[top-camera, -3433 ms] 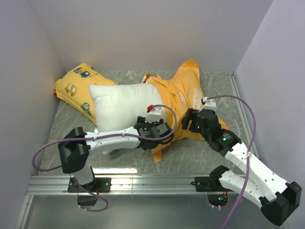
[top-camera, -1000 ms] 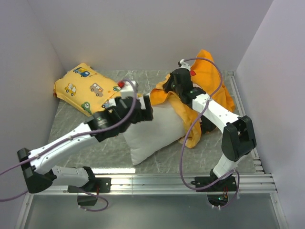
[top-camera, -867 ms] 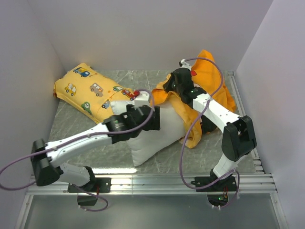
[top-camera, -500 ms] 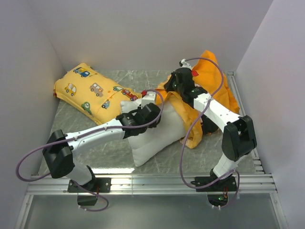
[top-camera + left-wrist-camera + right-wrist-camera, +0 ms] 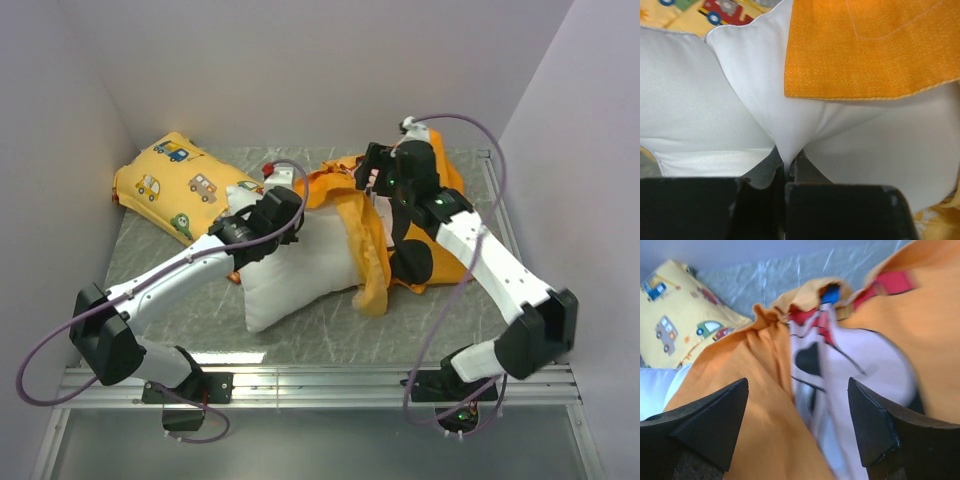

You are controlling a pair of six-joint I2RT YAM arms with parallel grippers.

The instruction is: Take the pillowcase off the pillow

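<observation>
One pinch only: the left gripper (image 5: pixel 786 167) nips white fabric of the pillow (image 5: pixel 300 270); the right gripper (image 5: pixel 797 410) hangs spread above the pillowcase (image 5: pixel 368 262) on the pillow's right end. Unheld, that cover could ride along when pulled.

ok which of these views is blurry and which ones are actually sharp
Right wrist: motion blur smears the print on the pillowcase. Left wrist: crisp fabric weave on the pillow, though the foreground is nearly black. Top external: sharp and evenly lit, with only soft shadows.
</observation>
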